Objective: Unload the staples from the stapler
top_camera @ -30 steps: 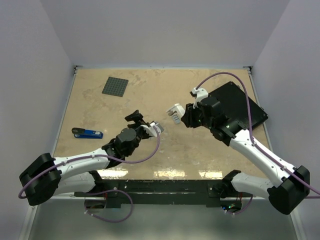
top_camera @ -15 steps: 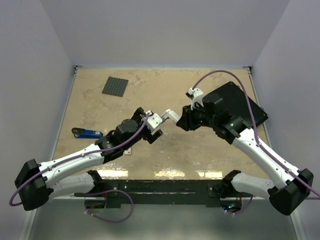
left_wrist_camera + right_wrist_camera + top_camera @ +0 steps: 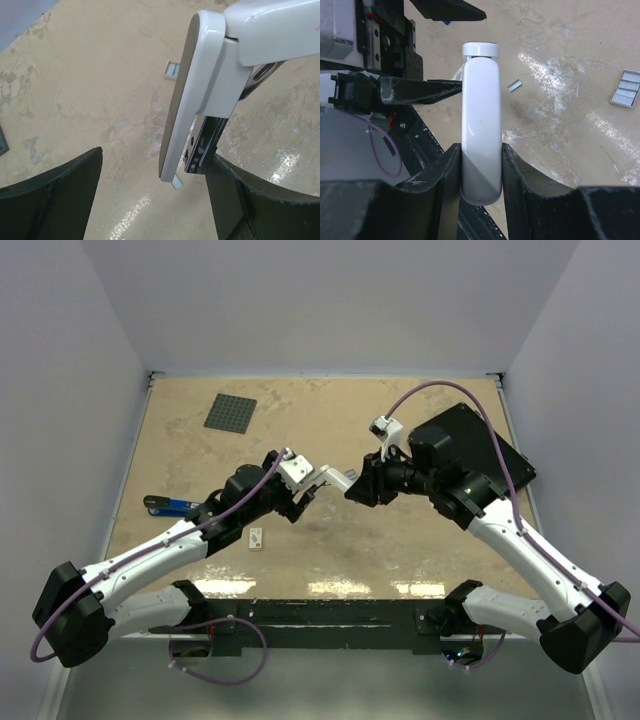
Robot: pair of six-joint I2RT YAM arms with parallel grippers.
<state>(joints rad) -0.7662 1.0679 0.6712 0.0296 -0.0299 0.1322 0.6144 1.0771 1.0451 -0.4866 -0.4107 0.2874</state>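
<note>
The blue and black stapler point(image 3: 175, 506) lies flat near the table's left edge, apart from both arms. My right gripper point(image 3: 352, 485) point(image 3: 480, 170) is shut on a white bar-shaped tool point(image 3: 480, 125) with a black inner rail point(image 3: 202, 145), held out to the left above the table. My left gripper point(image 3: 305, 495) point(image 3: 150, 200) is open around that tool's free end point(image 3: 182, 115). The rail is close to the right finger point(image 3: 235, 200), and a wide gap remains on the other side. A short grey strip of staples point(image 3: 514, 85) point(image 3: 176, 184) lies on the table by the tool's tip.
A small white block with dark marks point(image 3: 256, 538) point(image 3: 625, 88) lies under the left forearm. A flat black box point(image 3: 470, 445) sits at the right behind the right arm. A dark grey studded plate point(image 3: 230, 412) lies at the back left.
The left arm has reached slightly to the right, bringing its open fingers around the white tool's end. The right gripper has shifted left and turned the tool toward it.
</note>
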